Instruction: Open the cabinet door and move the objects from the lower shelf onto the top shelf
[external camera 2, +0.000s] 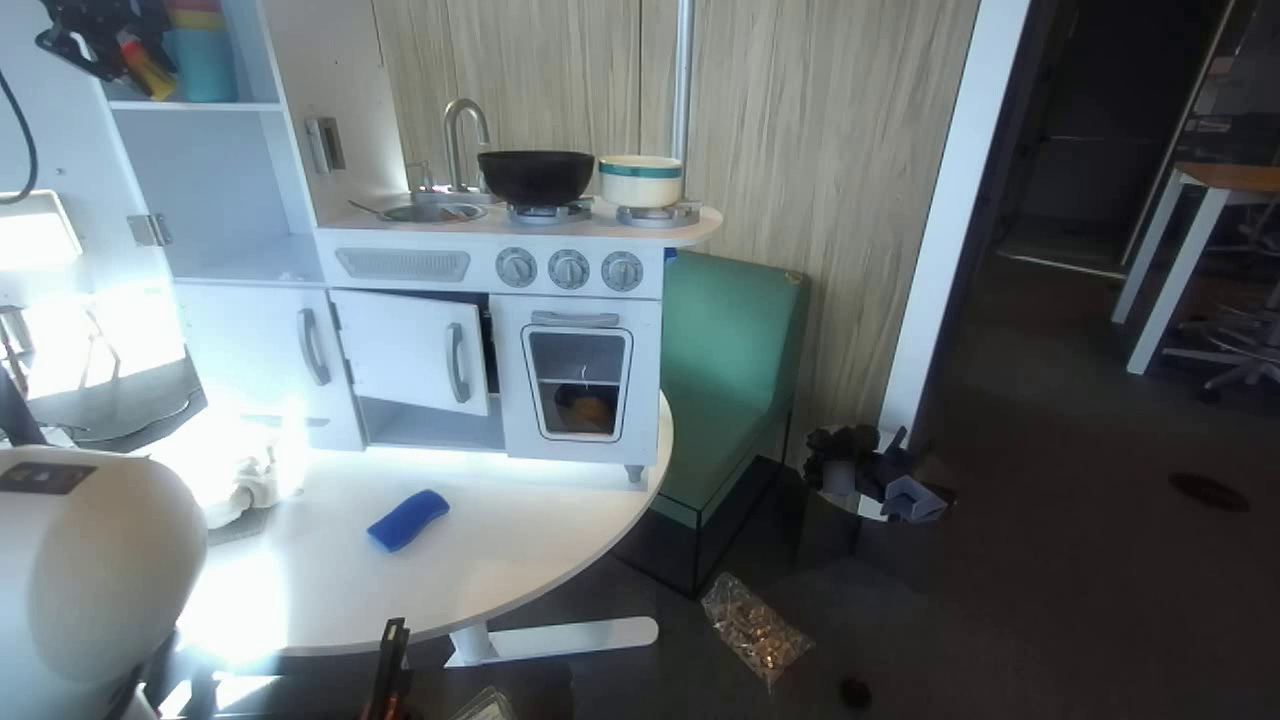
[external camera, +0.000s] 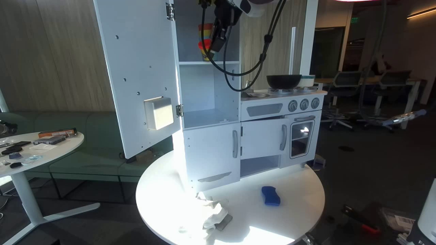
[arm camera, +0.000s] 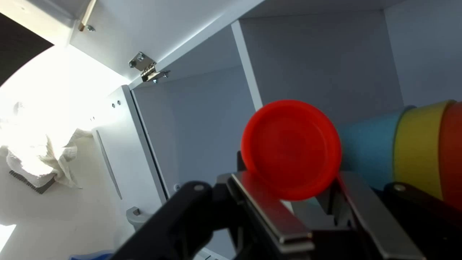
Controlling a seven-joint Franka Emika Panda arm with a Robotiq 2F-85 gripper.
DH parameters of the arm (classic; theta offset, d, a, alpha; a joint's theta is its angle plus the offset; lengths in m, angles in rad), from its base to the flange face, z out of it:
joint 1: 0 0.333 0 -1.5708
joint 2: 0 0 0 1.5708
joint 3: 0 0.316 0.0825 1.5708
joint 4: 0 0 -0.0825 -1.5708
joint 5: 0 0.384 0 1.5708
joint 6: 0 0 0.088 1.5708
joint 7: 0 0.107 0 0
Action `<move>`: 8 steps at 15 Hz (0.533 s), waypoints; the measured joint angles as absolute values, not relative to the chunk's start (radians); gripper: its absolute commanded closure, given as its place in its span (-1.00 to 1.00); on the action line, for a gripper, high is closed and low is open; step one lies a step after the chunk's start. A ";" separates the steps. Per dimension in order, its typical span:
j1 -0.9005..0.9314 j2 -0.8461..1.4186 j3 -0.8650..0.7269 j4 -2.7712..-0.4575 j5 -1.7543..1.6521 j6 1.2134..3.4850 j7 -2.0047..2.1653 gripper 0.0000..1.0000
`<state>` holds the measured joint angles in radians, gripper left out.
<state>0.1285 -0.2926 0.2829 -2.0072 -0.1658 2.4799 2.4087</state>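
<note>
The cabinet door stands swung wide open. Inside, the top shelf carries stacked cups, blue below with yellow and red above. Close beside them my gripper is shut on a small container, which has a round red lid and a yellow body. One finger presses on each side under the lid. In an exterior view the container leans, its base close above the top shelf; whether it touches the board I cannot tell. The lower shelf shows bare white board in both exterior views.
A grey-white box juts from the door's inner face. To the side are a black pan, a white pot and a faucet. A blue sponge and crumpled cloth lie on the round table.
</note>
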 measured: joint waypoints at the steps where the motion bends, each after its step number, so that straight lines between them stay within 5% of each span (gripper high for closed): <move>1: 0.127 -0.293 0.283 -2.005 -0.166 2.480 2.412 0.63; 8: 0.107 -0.275 0.295 -1.977 -0.175 2.481 2.437 0.63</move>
